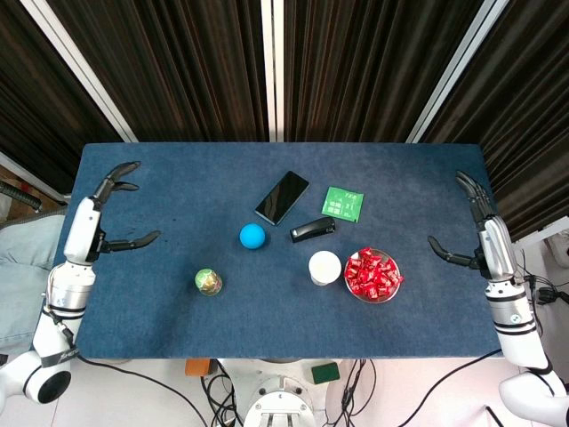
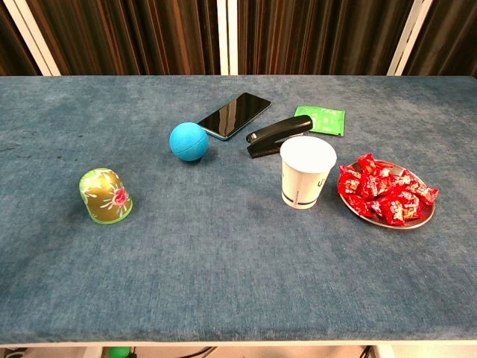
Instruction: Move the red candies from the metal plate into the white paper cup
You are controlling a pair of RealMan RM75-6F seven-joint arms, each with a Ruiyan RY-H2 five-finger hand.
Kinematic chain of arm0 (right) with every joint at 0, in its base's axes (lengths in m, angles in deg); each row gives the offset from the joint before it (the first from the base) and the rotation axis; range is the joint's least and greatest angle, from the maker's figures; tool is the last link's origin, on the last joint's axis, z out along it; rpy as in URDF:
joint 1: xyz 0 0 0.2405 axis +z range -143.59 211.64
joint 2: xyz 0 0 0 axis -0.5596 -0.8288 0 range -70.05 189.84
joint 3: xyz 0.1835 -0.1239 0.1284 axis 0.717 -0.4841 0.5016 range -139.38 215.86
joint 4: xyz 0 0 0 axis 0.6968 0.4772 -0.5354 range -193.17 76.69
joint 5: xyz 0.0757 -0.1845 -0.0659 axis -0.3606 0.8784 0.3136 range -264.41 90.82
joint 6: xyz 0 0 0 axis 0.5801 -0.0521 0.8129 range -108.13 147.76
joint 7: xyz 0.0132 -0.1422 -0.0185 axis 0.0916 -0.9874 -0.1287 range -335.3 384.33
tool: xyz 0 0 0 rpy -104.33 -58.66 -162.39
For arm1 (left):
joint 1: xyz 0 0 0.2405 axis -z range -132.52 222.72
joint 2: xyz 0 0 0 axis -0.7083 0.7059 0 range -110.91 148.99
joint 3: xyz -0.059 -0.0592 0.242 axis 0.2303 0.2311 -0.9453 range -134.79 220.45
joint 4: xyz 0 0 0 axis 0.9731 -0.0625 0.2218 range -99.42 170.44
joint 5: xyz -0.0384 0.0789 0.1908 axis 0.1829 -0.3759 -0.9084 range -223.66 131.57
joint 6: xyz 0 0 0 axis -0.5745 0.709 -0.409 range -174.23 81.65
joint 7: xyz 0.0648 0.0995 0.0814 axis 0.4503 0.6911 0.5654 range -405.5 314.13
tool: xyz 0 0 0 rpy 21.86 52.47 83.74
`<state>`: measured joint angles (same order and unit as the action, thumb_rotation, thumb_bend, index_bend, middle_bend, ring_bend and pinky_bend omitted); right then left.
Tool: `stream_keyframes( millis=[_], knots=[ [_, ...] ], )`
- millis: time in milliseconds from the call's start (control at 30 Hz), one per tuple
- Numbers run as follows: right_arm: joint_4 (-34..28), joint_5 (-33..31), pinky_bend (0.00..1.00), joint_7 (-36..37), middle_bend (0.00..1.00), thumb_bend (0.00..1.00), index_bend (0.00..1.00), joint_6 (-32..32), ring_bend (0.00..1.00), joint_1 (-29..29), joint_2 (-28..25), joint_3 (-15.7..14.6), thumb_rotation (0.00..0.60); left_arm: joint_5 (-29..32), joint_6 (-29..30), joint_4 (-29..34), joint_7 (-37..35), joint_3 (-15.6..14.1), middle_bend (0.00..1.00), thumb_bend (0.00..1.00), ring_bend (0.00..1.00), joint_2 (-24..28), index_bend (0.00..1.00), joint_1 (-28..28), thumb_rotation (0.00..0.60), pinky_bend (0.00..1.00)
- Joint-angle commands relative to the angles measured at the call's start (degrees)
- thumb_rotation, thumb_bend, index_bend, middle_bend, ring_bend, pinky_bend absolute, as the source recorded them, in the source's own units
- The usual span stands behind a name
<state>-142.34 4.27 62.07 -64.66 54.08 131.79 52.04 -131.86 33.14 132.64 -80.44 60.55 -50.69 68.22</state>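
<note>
Several red candies [image 1: 372, 273] [image 2: 384, 194] lie heaped on the round metal plate [image 1: 392, 294] [image 2: 373, 218] at the table's front right. Just left of the plate stands the white paper cup [image 1: 324, 268] [image 2: 305, 173], upright. My right hand [image 1: 471, 222] hovers at the table's right edge, well right of the plate, fingers spread and holding nothing. At the far left edge my left hand [image 1: 114, 209] is likewise spread and empty. Neither hand shows in the chest view.
A blue ball [image 1: 252, 236] [image 2: 188, 141], a black phone [image 1: 282, 197] [image 2: 234, 115], a black stapler [image 1: 312, 230] [image 2: 279, 135] and a green packet [image 1: 343, 203] [image 2: 321, 119] lie behind the cup. A small green patterned pot [image 1: 208, 282] [image 2: 105, 196] sits front left.
</note>
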Motion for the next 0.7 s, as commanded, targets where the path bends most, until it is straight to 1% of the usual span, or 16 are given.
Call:
stream_keyframes(
  millis=[33, 267, 433, 533, 633, 700],
  knots=[
    [0.16, -0.39, 0.0, -0.24, 0.0, 0.27, 0.0, 0.58, 0.0, 0.3, 0.14, -0.34, 0.6, 0.47, -0.38, -0.39, 0.23, 0.21, 0.16, 0.1, 0.14, -0.43, 0.14, 0.71, 0.6, 0.31],
    [0.52, 0.17, 0.0, -1.0, 0.0, 0.26, 0.0, -0.75, 0.0, -0.16, 0.13, -1.42, 0.6, -0.39, 0.27, -0.28, 1.33, -1.04, 0.16, 0.1, 0.14, -0.09, 0.14, 0.66, 0.6, 0.31],
    [0.11, 1.39, 0.0, -3.34, 0.0, 0.26, 0.0, -2.57, 0.0, -1.09, -0.7, -2.49, 0.6, -2.56, 0.61, 0.87, 7.29, -3.0, 0.15, 0.1, 0.13, 2.33, 0.14, 0.06, 0.6, 0.3],
    [-0.04, 2.82, 0.0, -8.0, 0.0, 0.26, 0.0, -4.19, 0.0, -1.82, -1.37, -3.19, 0.6, -3.24, 0.0, 2.9, 12.0, -4.27, 0.14, 0.1, 0.12, 5.26, 0.14, -0.56, 0.6, 0.29],
    [-0.22, 4.57, 0.0, -15.28, 0.0, 0.27, 0.0, -5.07, 0.0, -2.7, -2.64, -4.43, 0.6, -3.14, -0.95, 5.12, 18.57, -5.58, 0.14, 0.1, 0.12, 7.9, 0.14, -1.22, 0.6, 0.28],
    [-1.32, 5.12, 0.0, -21.99, 0.0, 0.27, 0.0, -3.55, 0.0, -3.34, -4.58, -6.0, 0.6, -2.47, -1.47, 6.76, 23.84, -6.56, 0.14, 0.1, 0.11, 9.31, 0.14, -1.91, 0.6, 0.27]
  ],
)
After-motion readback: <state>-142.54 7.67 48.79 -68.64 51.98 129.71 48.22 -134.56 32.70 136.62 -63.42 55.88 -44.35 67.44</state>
